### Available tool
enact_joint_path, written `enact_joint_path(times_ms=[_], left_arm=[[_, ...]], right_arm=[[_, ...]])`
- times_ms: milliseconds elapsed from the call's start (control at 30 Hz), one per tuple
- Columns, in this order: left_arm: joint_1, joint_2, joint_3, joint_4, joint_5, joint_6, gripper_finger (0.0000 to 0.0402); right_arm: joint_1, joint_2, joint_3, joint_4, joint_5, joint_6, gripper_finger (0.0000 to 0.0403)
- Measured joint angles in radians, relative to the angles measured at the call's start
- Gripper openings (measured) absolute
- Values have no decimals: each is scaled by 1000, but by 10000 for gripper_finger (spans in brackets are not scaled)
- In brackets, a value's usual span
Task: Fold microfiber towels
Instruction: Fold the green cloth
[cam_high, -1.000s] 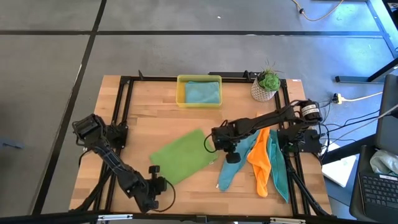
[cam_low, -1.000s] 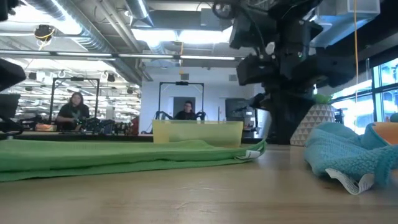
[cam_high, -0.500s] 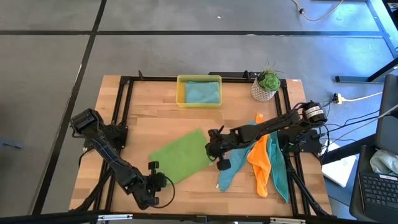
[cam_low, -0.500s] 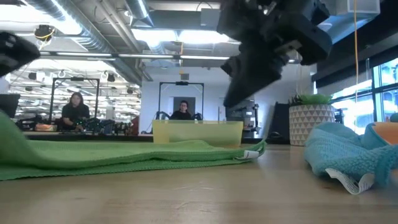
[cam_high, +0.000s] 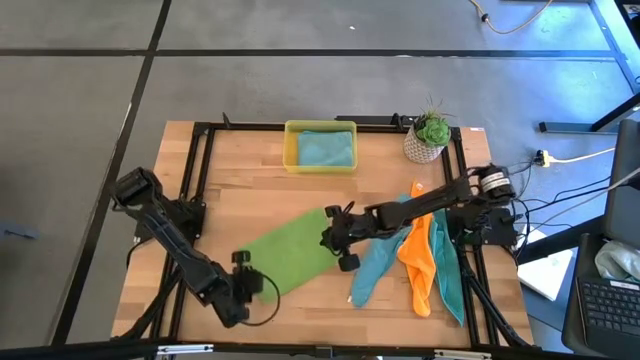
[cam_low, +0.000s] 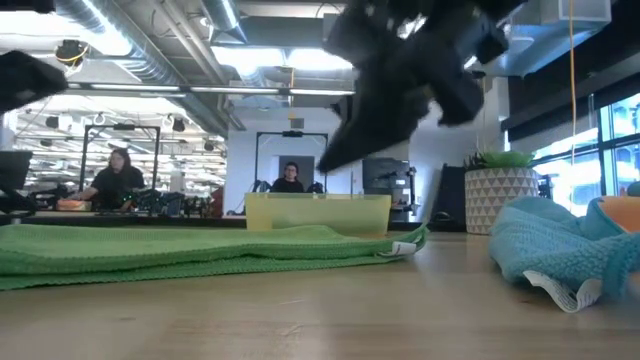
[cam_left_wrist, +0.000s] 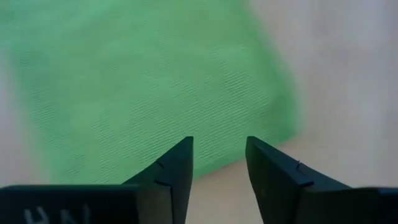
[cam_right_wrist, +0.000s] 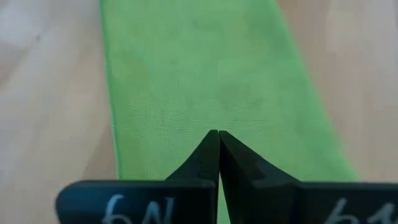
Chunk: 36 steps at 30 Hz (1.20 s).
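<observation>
The lime green towel (cam_high: 290, 255) lies flat on the wooden table, slanting from near left to far right. My left gripper (cam_left_wrist: 219, 146) hangs open above its near-left end (cam_high: 252, 280), touching nothing. My right gripper (cam_right_wrist: 214, 134) is shut and hovers over the towel's right end (cam_high: 328, 240), raised clear of it in the low view (cam_low: 400, 80). A teal towel (cam_high: 372, 272), an orange towel (cam_high: 418, 255) and another teal towel (cam_high: 448, 268) lie crumpled at the right. A third teal towel (cam_high: 325, 148) lies in the yellow tray (cam_high: 290, 150).
A potted plant (cam_high: 428, 138) stands at the far right by the tray. The black frame rails (cam_high: 200, 180) run along the table's edges. Bare wood (cam_high: 250, 200) lies between the tray and the green towel. People sit in the room beyond the table (cam_low: 118, 180).
My right gripper has moved toward the table's left, from over the teal towel to over the green towel's right end, tipping up. My left gripper has risen and drawn a little toward the far edge. The green towel's left end, raised half a second ago, lies flat again.
</observation>
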<state>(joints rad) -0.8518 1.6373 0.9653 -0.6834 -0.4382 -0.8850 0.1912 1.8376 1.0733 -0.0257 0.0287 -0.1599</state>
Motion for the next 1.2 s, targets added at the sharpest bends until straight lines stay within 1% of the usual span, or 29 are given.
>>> enact_joint_path(times_ms=[100,167,233,367,467,533,633,700,800,900,967,1100,1200], left_arm=[[8,-43,0,-129,-116,-53,136],[19,-54,0,-174,-206,-92,136],[39,-54,-1,-202,-248,-104,136],[92,-43,-47,-150,-209,-91,135],[119,-40,-108,-34,-173,-70,135],[133,-40,-143,22,-130,-65,135],[141,-40,-172,28,-68,-94,135],[140,-40,-186,27,-27,-135,135],[138,-40,-194,28,13,-240,135],[128,-40,-195,40,-6,-389,135],[117,-40,-195,78,-23,-462,135],[102,-40,-195,181,-30,-541,135],[90,-40,-195,262,-32,-565,135]], right_arm=[[-4,62,0,12,-1,35,11],[-5,98,0,40,-2,59,12],[-5,118,-1,52,-2,69,12],[-13,138,0,50,5,31,12],[-32,139,0,40,10,21,12],[-48,139,0,24,12,10,12],[-76,139,1,2,11,-35,12],[-102,139,1,2,8,-67,12],[-152,139,1,21,16,-91,12],[-195,140,0,41,19,-95,12],[-220,140,0,46,20,-83,12],[-239,120,-1,41,36,-51,12],[-221,67,-1,57,73,-28,12]])
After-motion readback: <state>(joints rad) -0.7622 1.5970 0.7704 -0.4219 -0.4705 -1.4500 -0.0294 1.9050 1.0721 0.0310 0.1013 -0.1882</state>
